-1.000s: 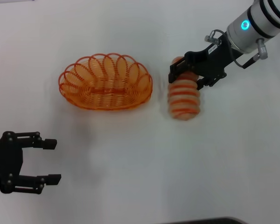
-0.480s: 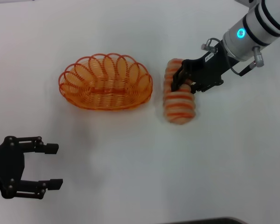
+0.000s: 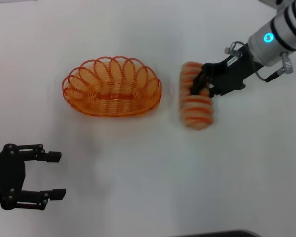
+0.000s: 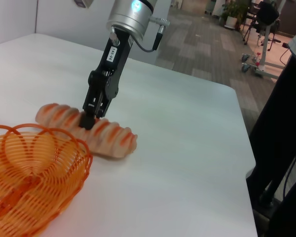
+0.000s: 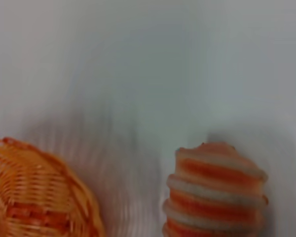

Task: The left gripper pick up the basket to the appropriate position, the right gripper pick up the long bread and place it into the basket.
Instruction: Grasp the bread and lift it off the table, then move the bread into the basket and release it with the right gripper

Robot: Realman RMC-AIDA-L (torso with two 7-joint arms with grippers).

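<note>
The orange wire basket [image 3: 112,86] stands on the white table, left of centre; it also shows in the left wrist view [image 4: 34,173] and the right wrist view [image 5: 34,197]. The striped long bread [image 3: 196,98] lies just right of the basket, close to the table top. My right gripper [image 3: 198,88], with its silver-white wrist, is shut across the bread's middle; the left wrist view shows this grip [image 4: 89,118] on the bread [image 4: 111,140]. The right wrist view shows the bread's end [image 5: 214,197]. My left gripper [image 3: 56,175] is open and empty at the near left, well apart from the basket.
The white table [image 3: 138,163] has its right edge in the left wrist view [image 4: 246,148], with floor and chairs beyond. A dark strip [image 3: 212,233] marks the table's front edge.
My right gripper closed on the bread, swung it a little left, then shifted it slightly right. The left gripper barely moved. The basket stayed put.
</note>
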